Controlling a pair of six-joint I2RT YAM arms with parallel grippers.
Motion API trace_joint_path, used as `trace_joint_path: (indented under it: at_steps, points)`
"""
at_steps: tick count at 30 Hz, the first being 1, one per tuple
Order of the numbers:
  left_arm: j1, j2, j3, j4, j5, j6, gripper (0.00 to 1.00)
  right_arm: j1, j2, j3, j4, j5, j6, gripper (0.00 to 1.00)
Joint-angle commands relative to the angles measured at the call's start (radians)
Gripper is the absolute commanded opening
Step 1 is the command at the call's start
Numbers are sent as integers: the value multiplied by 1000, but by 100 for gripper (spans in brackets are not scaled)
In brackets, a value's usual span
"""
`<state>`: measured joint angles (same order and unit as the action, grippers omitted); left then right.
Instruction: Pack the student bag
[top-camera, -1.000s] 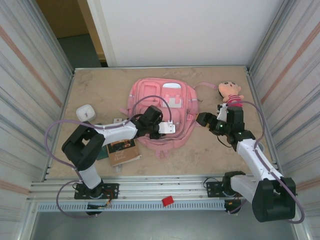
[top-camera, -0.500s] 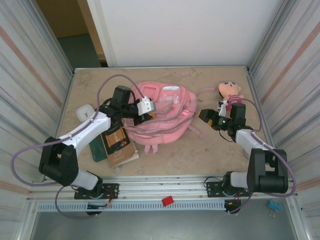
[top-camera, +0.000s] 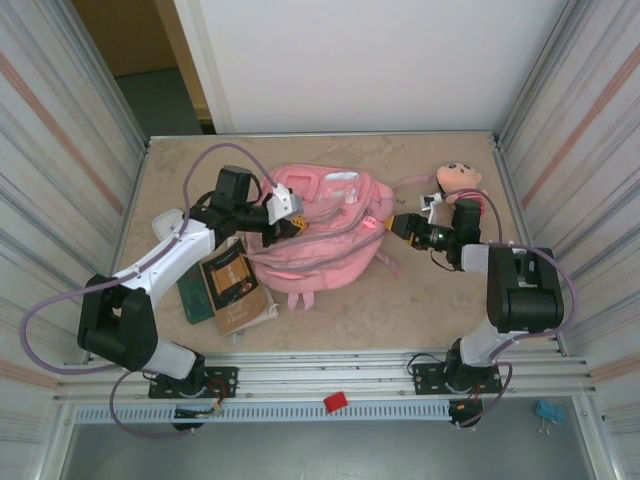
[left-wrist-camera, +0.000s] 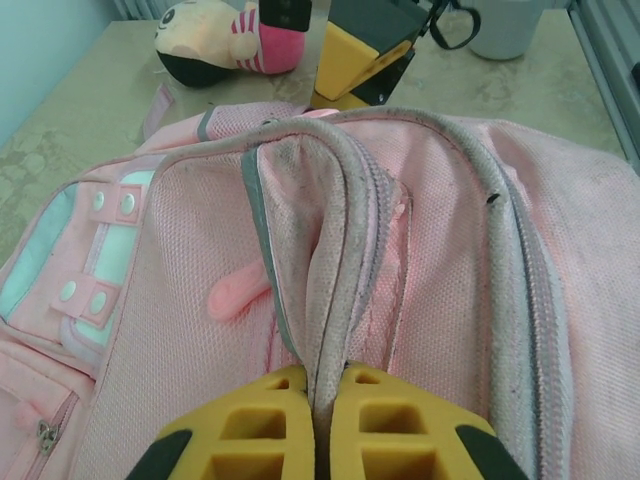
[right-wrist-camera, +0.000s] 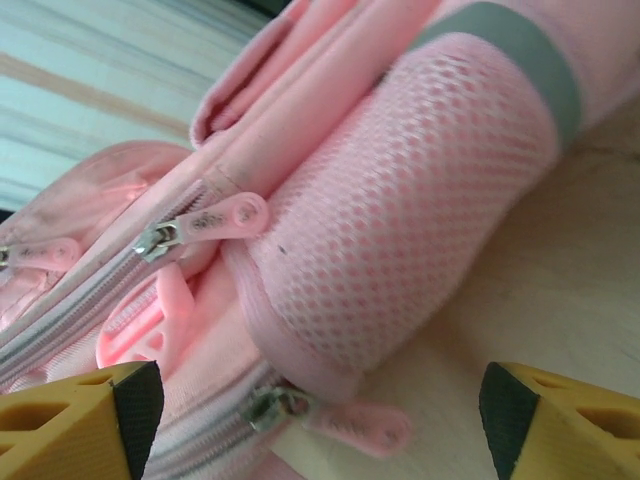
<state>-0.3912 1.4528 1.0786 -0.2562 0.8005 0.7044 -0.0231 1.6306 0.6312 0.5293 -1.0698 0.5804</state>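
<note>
Table top (top-camera: 200, 170): beige, mottled like stone, matte. Ribbed metal panels close both sides: left wall (top-camera: 60, 150), right wall (top-camera: 590, 130), pale grey with faint reddish stripes. Plain white board (top-camera: 380, 60) stands at far edge. Gap at far left corner: tan wall (top-camera: 125, 30), dark teal floor (top-camera: 160, 100) beyond. Aluminium rails (top-camera: 330, 375) run along near edge; grey floor (top-camera: 300, 450) below. Light even, soft, shadows faint.

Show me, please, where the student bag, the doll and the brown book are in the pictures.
student bag (top-camera: 325, 258), top view, on the pink fabric of its body.
doll (top-camera: 458, 179), top view, on its head.
brown book (top-camera: 233, 283), top view, on its cover.
</note>
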Motion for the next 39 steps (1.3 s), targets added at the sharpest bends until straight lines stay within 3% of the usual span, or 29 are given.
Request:
trace_joint_path:
  at_steps: [1, 12, 28, 31, 39]
  points:
    - [29, -25, 21, 142, 132, -68, 0, 31, 31, 40, 115, -106, 37, 81]
    - [43, -15, 9, 162, 117, -81, 0, 21, -68, 43, -51, -135, -35, 49]
    - [42, -12, -21, 223, 36, -112, 0, 0, -155, 47, -248, -50, -112, 4]
    - [19, -11, -17, 233, -41, -139, 0, 17, -195, 60, -331, 2, -142, 0]
    - [-131, 46, 35, 255, -429, -312, 0, 166, -389, 173, -692, 231, -286, 0]
